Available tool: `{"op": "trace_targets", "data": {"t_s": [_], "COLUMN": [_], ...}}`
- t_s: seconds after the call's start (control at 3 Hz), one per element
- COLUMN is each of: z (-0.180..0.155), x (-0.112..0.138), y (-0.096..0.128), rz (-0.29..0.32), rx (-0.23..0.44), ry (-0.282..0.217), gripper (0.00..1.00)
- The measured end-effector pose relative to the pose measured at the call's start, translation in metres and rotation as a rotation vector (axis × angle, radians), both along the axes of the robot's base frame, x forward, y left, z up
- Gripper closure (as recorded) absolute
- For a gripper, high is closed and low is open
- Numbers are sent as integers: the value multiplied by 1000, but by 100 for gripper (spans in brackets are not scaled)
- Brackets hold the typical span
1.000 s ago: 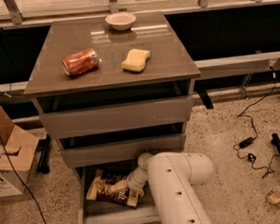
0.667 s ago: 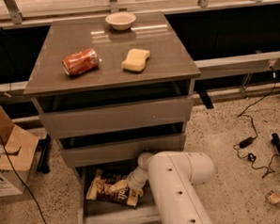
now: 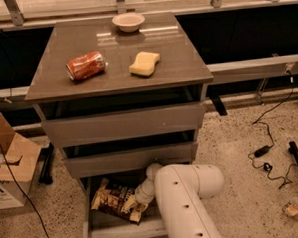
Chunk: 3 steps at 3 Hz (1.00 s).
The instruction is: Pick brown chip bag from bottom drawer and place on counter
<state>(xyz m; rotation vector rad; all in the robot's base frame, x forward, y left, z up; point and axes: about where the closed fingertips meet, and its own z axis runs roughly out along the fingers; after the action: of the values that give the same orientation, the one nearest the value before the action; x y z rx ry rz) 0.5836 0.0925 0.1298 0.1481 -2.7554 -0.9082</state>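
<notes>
The brown chip bag (image 3: 116,199) lies in the open bottom drawer (image 3: 102,229), dark brown with tan ends, tilted left to right. My white arm reaches down into the drawer from the right. Its gripper (image 3: 141,195) is at the bag's right end, mostly hidden behind the wrist. The counter (image 3: 117,57) is the glossy grey-brown top of the cabinet above.
On the counter lie a crushed red can (image 3: 86,65), a yellow sponge (image 3: 144,63) and a white bowl (image 3: 128,22) at the back. A cardboard box (image 3: 11,163) stands on the floor at left. Cables (image 3: 267,150) lie on the floor at right.
</notes>
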Motion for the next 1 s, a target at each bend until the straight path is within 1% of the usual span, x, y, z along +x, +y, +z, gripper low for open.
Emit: {"op": "trace_targets", "data": {"t_s": [0.33, 0.67, 1.0], "z": [-6, 1, 36], "x": [-1, 3, 15], "y": [2, -1, -17], "rz": [-13, -45, -108], "rx": [7, 24, 58], "ry": [15, -2, -80], "gripper": [69, 94, 100]}}
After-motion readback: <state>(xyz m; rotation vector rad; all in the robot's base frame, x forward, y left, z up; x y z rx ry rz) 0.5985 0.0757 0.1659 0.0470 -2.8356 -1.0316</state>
